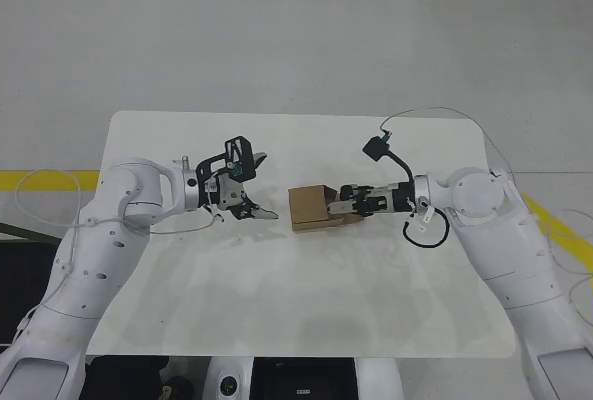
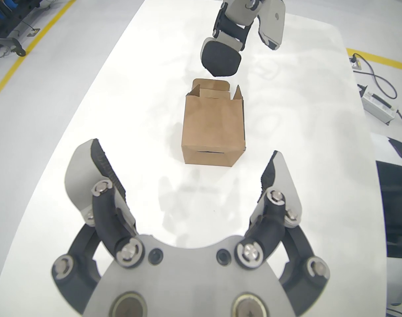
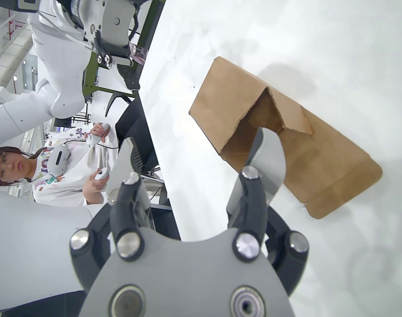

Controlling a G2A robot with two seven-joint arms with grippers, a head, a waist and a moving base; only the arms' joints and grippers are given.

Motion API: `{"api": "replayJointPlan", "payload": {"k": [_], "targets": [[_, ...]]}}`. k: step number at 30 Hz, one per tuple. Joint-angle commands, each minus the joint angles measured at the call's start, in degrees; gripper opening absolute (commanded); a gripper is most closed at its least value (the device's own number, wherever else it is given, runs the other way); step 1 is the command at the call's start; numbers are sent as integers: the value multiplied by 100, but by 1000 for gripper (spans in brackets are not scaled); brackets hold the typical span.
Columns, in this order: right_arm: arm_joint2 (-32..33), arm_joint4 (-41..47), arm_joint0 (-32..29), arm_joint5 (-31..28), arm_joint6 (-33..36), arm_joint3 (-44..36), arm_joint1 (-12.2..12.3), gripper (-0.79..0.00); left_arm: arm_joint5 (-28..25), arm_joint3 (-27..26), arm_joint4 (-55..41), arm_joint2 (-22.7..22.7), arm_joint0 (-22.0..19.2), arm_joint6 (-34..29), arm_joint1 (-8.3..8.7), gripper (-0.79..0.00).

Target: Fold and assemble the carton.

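A brown carton (image 1: 310, 208) lies on its side in the middle of the white table (image 1: 276, 290). Its closed end (image 2: 209, 157) faces my left gripper (image 2: 184, 163), which hangs open a short way off, apart from the carton. The other end is open, with loose flaps (image 2: 211, 88), and faces my right gripper (image 3: 196, 135). That gripper is open and right at this end. One of its fingers (image 3: 267, 153) sits at the carton's (image 3: 287, 140) mouth beside a bent flap, and the other stands clear of it. The left wrist view shows the right gripper (image 2: 245, 42) just above the flaps.
Bare table surface surrounds the carton on all sides. The far table edge (image 1: 296, 113) and near edge (image 1: 296, 353) lie well away from it. Beyond the table, a cable and power brick (image 2: 378, 105) rest on the floor.
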Motion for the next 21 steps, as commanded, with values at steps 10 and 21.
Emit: {"api": "replayJointPlan", "payload": {"k": [10,21], "targets": [[158,-515,12,-135,-119,-178,107,-785,0,4,-46,0,-2,-34,0,0],[158,-515,12,-135,-119,-178,107,-785,523,-200,638,-137,258,704,10,0]]}}
